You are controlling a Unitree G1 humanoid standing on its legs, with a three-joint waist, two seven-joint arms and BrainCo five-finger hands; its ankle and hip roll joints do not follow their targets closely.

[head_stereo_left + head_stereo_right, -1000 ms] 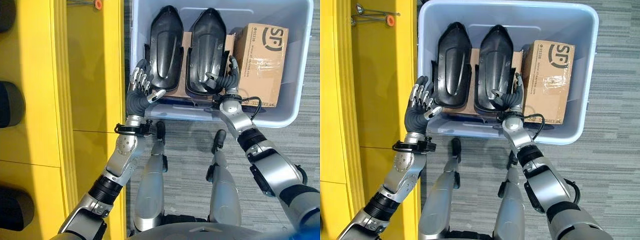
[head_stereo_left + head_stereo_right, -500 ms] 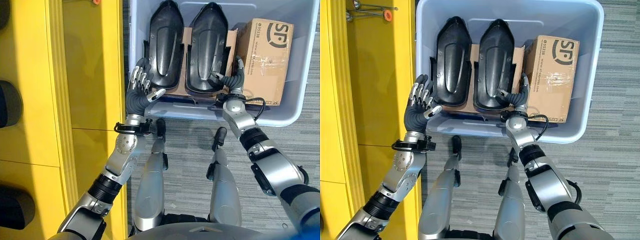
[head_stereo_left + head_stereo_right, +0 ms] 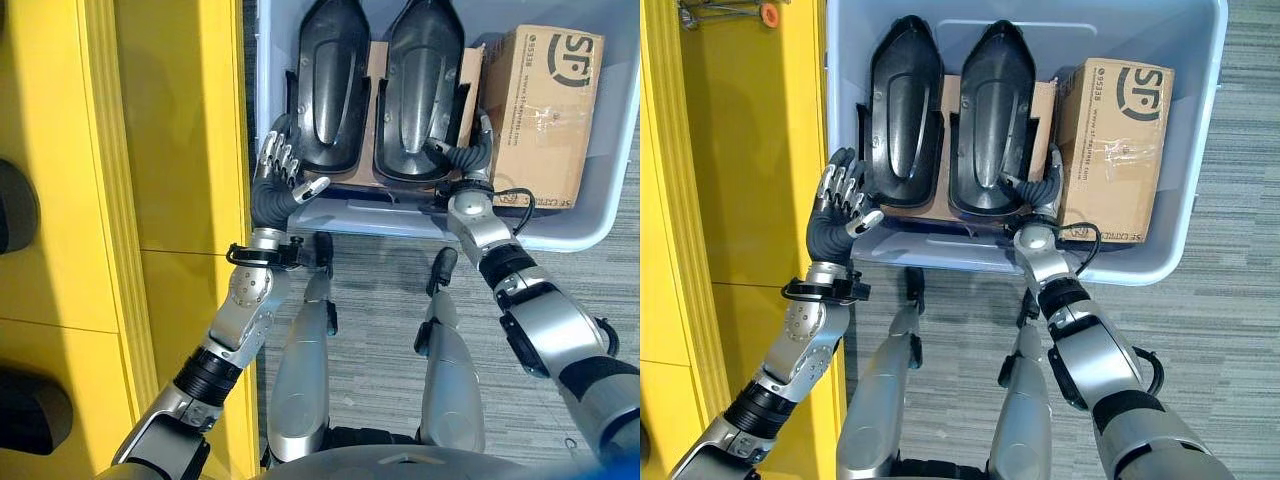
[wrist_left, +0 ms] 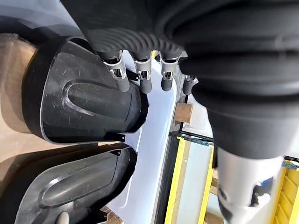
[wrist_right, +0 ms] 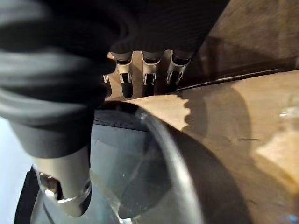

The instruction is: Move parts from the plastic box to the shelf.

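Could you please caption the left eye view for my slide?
Both hands, left hand and right hand, flank two black parts in the plastic box.

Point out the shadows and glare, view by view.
Right wrist view: the right hand throws a jagged shadow on the cardboard. Left wrist view: soft sheen on the left part. Left eye view: glare streaks on it and the right part.

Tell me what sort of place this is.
Likely a workshop or parts-handling area: a yellow shelf beside a plastic box holding two black moulded parts and a cardboard carton, on grey carpet.
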